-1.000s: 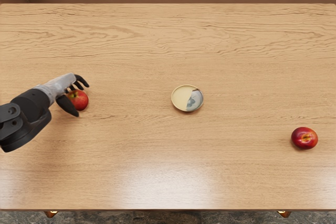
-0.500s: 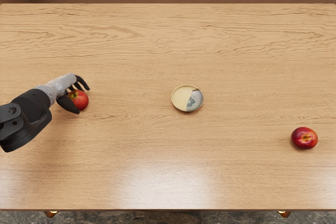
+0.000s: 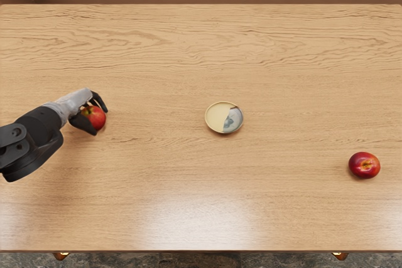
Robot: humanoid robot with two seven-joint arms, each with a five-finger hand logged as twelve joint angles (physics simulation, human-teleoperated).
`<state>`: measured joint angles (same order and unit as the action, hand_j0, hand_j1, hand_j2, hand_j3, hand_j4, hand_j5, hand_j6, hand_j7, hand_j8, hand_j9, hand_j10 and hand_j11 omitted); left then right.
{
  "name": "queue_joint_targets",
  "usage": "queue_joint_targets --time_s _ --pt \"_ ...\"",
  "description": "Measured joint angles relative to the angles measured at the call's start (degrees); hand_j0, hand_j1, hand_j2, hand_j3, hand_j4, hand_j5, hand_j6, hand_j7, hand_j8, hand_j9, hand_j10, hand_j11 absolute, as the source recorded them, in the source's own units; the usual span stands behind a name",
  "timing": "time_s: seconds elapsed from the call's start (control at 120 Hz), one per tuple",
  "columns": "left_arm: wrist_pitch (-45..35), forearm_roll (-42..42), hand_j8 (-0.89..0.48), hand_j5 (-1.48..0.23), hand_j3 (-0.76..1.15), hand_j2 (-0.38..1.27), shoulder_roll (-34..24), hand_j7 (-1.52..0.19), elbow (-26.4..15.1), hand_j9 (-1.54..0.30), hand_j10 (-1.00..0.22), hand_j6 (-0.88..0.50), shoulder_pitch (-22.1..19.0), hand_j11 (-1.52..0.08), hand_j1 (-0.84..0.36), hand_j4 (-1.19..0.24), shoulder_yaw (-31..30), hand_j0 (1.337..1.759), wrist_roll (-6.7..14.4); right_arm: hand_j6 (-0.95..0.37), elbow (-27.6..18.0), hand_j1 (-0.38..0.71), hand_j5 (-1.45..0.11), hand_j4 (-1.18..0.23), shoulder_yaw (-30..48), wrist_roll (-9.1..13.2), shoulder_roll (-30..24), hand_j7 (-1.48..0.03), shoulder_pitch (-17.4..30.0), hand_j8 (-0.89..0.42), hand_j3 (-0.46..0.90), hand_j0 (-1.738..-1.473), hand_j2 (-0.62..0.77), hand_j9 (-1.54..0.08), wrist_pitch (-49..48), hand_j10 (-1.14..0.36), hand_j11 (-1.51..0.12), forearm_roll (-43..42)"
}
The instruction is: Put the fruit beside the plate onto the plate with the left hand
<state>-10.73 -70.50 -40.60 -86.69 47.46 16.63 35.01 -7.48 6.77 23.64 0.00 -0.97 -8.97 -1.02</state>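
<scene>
Red and glossy, the apple (image 3: 95,116) sits at the left side of the wooden table (image 3: 201,48), wrapped by the left hand (image 3: 85,112), whose arm comes in from the left edge. The dark fingers (image 3: 99,100) curl over the fruit's far side and the thumb presses its near side, so the hand looks closed around the apple in a grasp. Whether the fruit has left the tabletop cannot be told from this angle. The small round plate (image 3: 217,116) lies near the middle of the table, well apart to the right of the hand and with nothing on it. A second red fruit (image 3: 364,164) rests alone near the right edge, also well apart from the plate. The step in hand appears to be securing the grip just before the lift. The next move calls for raising the apple clear of the wood, carrying it rightward across the open stretch of table, and lowering it centred over the plate before the fingers release. The plate is small, so a round fruit set down off-centre could roll off its rim.
</scene>
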Motion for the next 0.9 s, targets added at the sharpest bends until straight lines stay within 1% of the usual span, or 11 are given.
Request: queue_joint_targets --time_s 0.158,0.25,0.333,0.517,0.792,0.9 --pt "0.0 0.1 -0.34 -0.81 0.00 0.35 0.6 -0.81 0.0 -0.82 -0.61 -0.34 0.0 -0.82 -0.39 -0.62 0.0 1.652 0.1 0.00 0.0 -0.35 0.00 0.00 0.0 0.0 0.0 0.00 0.0 0.00 0.00 -1.658 0.00 0.00 0.0 0.00 0.00 0.0" --pt "0.0 0.1 -0.32 -0.84 0.00 0.37 0.6 -0.83 0.0 -0.84 -0.63 -0.32 0.2 -0.83 -0.40 -0.60 0.0 1.651 0.1 0.00 0.0 -0.35 0.00 0.00 0.0 0.0 0.0 0.00 0.0 0.00 0.00 -1.658 0.00 0.00 0.0 0.00 0.00 0.0" --pt "0.1 0.1 -0.30 -0.88 0.00 0.38 0.6 -0.85 0.0 -0.86 -0.61 -0.30 0.2 -0.85 -0.41 -0.57 0.0 1.650 0.1 0.00 0.0 -0.35 0.00 0.00 0.0 0.0 0.0 0.00 0.0 0.00 0.00 -1.658 0.00 0.00 0.0 0.00 0.00 0.0" --pt "0.2 0.5 -0.29 -0.94 0.00 0.35 0.3 -0.90 -0.3 -0.90 -0.61 -0.29 1.1 -0.89 -0.39 -0.56 0.3 1.648 0.1 0.00 0.0 -0.35 0.00 0.00 0.0 0.0 0.0 0.00 -0.1 0.00 0.00 -1.658 0.00 0.00 0.0 0.00 0.00 0.0" --pt "0.6 0.9 -0.28 -0.96 0.00 0.34 0.7 -0.93 -1.2 -0.93 -0.60 -0.28 7.5 -0.92 -0.39 -0.55 0.7 1.648 0.1 0.00 0.0 -0.35 0.00 0.00 0.0 0.0 0.0 0.00 -0.3 0.00 0.00 -1.658 0.00 0.00 0.0 0.00 0.00 0.0" --pt "1.2 2.3 -0.27 -0.97 0.00 0.36 2.6 -0.94 -1.1 -0.94 -0.59 -0.27 11.5 -0.93 -0.40 -0.54 0.7 1.647 0.1 0.00 0.0 -0.35 0.00 0.00 0.0 0.0 0.0 0.00 -0.4 0.00 0.00 -1.658 0.00 0.00 0.1 0.00 0.00 0.0"
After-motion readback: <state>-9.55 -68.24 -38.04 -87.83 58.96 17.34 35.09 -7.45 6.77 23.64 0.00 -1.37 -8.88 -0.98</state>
